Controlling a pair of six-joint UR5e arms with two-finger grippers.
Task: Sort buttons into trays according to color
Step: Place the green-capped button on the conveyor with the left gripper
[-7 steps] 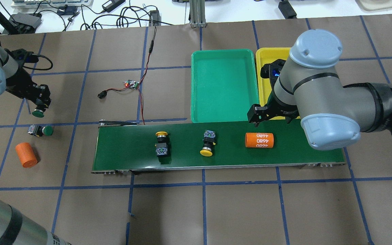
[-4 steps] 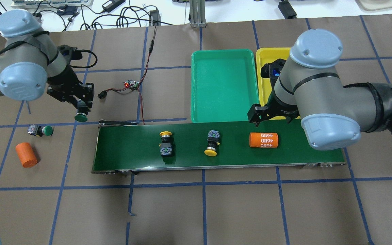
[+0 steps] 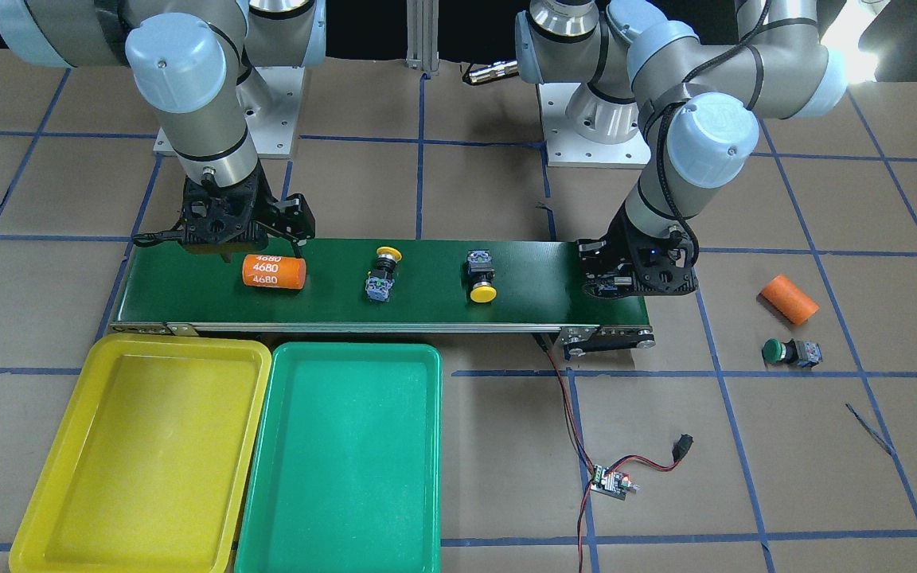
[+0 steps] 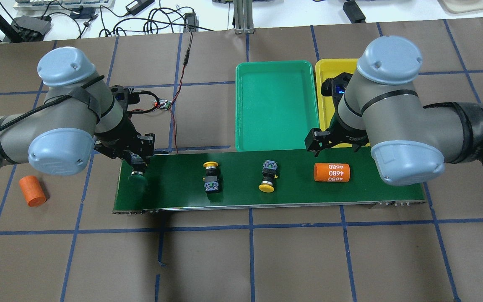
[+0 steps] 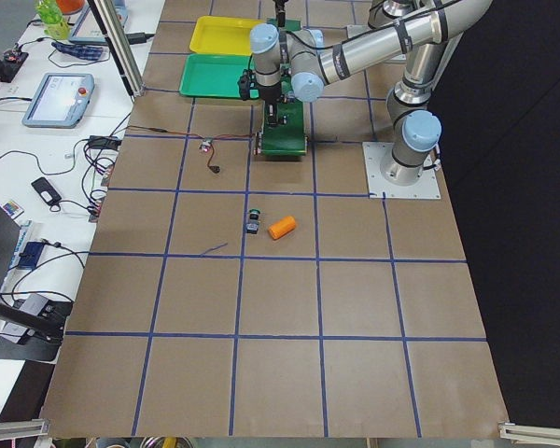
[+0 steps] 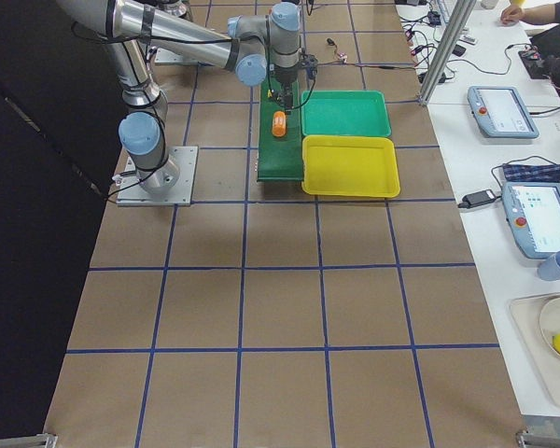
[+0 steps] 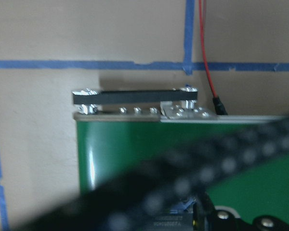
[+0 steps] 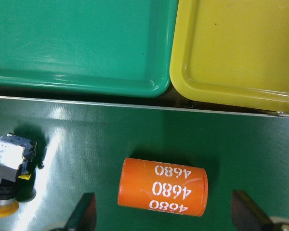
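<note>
My left gripper (image 4: 137, 162) is shut on a green button (image 4: 136, 179) and holds it cap-down over the left end of the dark-green conveyor (image 4: 174, 191). Two yellow buttons (image 4: 211, 176) (image 4: 268, 178) lie on the belt. The other green button (image 3: 789, 351) lies on the table beside the conveyor; my left arm hides it in the overhead view. My right gripper (image 8: 163, 194) is open just above an orange cylinder (image 8: 163, 185) on the belt. The green tray (image 4: 277, 105) and the yellow tray (image 4: 325, 84) stand side by side beyond the belt, both empty.
A second orange cylinder (image 4: 32, 191) lies on the table at the left. A small circuit board (image 4: 162, 104) with red and black wires runs to the conveyor's left end. My right arm's elbow hides part of the yellow tray.
My left arm has carried the green button from the table at far left rightward to over the conveyor's left end. The belt's buttons and cylinder have drifted slightly right. My right arm is still.
</note>
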